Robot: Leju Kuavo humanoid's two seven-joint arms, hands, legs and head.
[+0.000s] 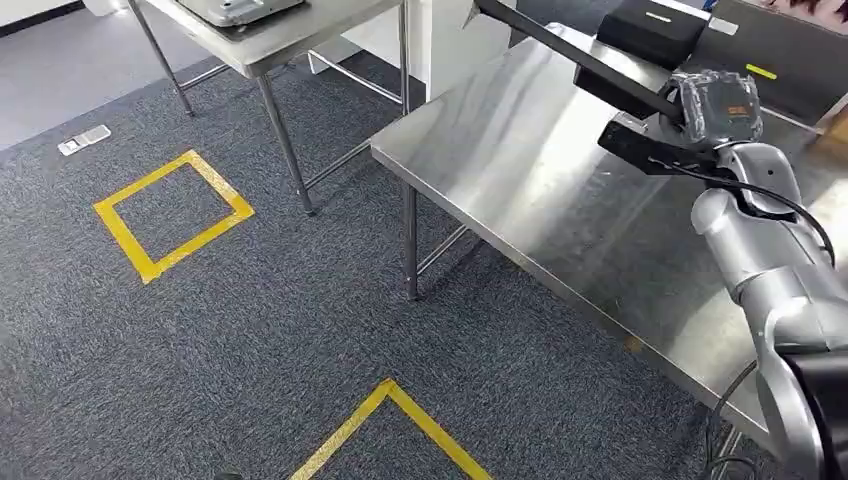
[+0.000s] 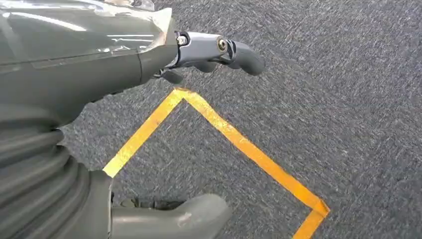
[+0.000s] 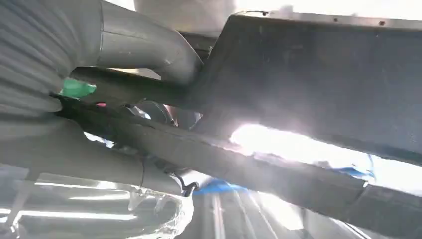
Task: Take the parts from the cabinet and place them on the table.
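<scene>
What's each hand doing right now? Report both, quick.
Left hand: open, holding nothing, hanging over the carpet.
Right hand: holding the long black part above the steel table.

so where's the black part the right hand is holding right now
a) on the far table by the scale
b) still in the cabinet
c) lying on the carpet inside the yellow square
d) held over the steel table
d: in the head view the right hand grips the long black part above the steel table, and the right wrist view shows its thumb and fingers wrapped round the part.
</scene>
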